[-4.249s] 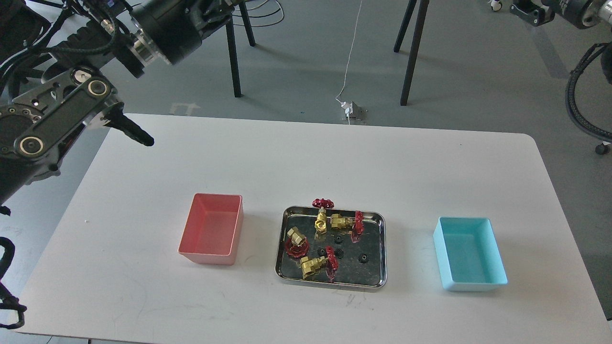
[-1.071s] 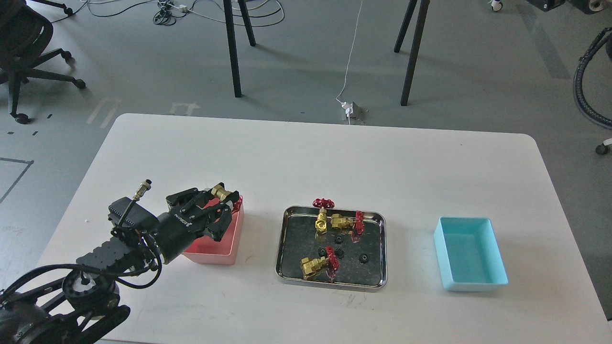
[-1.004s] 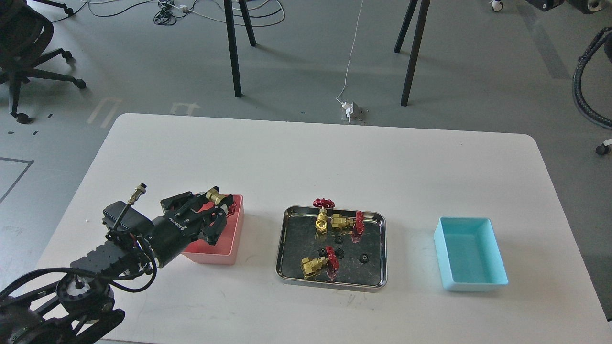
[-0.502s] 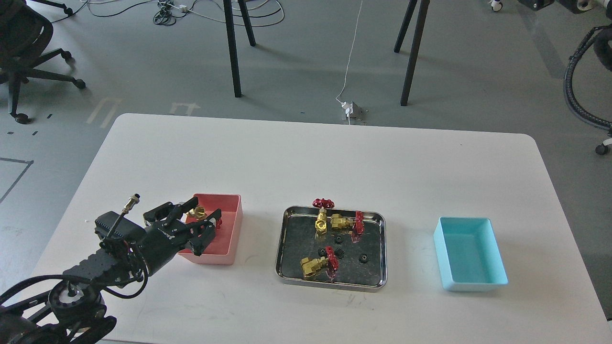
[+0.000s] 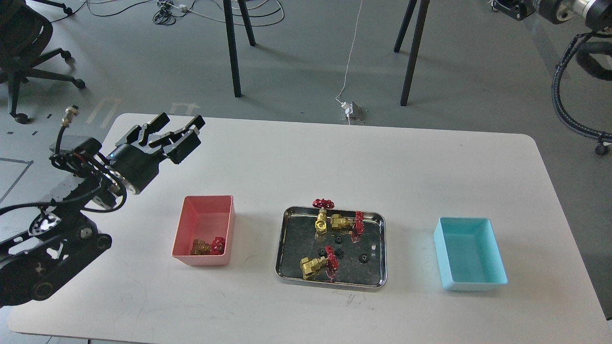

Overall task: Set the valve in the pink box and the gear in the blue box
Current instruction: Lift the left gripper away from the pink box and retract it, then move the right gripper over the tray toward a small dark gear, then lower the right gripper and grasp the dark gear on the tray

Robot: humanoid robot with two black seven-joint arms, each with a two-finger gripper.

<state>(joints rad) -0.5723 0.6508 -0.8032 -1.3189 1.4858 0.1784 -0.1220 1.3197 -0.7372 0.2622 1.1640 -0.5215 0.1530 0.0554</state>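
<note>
Brass valve (image 5: 206,246) lies in the pink box (image 5: 184,228), so with my left tool (image 5: 175,128) spread and empty at upper left, I'd draw it back while my right arm reaches toward the steel tray (image 5: 382,248).

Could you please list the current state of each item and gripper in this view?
Pink box: holds one valve lying at its near end.
Blue box: empty.
Steel tray: holds three valves and several black gears.
Left gripper: open, raised, holding nothing.
Right gripper: out of view.
</note>
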